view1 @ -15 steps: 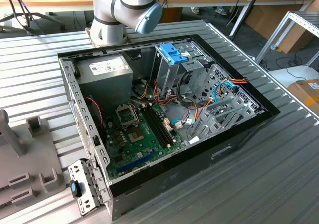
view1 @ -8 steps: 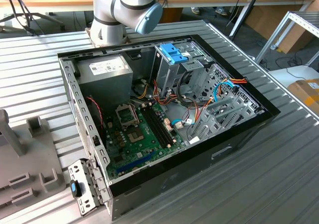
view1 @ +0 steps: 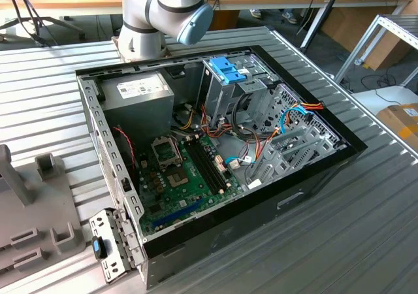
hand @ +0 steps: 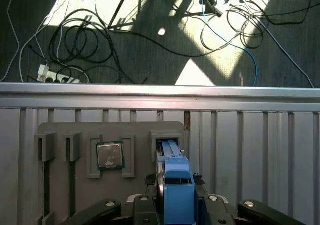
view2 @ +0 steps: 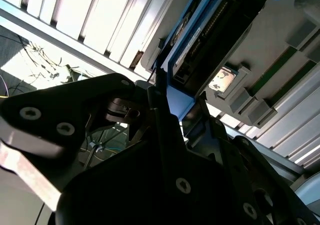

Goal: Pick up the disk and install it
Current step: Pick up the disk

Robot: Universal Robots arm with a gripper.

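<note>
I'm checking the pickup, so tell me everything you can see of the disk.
The disk is a dark flat drive framed by blue plastic rails with a blue end tab. It stands on edge in a slot of the grey holder, tab toward the gripper, whose fingers clamp the tab's sides.

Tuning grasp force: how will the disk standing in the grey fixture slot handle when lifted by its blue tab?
The disk is likely rigid: dark slab body, blue rails. The plastic tab the gripper clamps could flex or slip. Standing on edge in the fixture slot, it may bind if tilted.
</note>
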